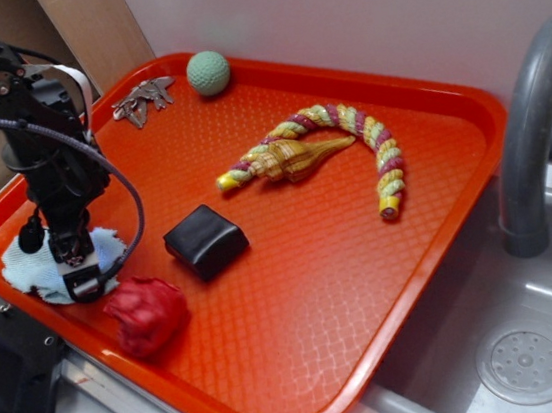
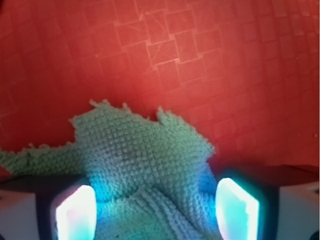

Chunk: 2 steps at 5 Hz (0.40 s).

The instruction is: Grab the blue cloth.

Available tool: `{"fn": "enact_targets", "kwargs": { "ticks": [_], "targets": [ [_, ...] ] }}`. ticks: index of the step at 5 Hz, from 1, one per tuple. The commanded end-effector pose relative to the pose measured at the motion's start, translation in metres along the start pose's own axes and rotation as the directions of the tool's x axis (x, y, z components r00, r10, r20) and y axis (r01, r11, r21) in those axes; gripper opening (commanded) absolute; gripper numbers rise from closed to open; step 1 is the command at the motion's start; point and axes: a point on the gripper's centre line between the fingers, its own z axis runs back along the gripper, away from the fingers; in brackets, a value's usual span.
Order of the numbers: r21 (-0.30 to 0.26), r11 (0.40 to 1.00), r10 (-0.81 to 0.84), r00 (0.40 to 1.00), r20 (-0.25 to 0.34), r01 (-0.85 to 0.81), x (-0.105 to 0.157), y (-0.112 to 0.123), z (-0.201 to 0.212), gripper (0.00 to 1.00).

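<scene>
Red tray under blue cloth (ragged edges), tool apart astride it.

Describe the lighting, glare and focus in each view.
Exterior view: even light, sharp overall, soft sheen on the red tray, the arm's faint shadow over the blue cloth. Wrist view: very close, the cloth weave crisp mid-frame, the pincer finger pads blown out in a cyan-white glow, top corners darkened.
</scene>
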Motion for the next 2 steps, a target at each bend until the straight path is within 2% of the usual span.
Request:
{"fn": "enact_targets", "kwargs": {
  "ticks": [1,2],
  "targets": [
    [-0.159,0.973,0.174,0.984,0.045,-0.165,-0.004,0.02,0.0,0.0],
    [-0.333,0.929,0.217,0.967,0.133,-0.163,-0.009,0.025,0.021,0.0]
  ]
}}
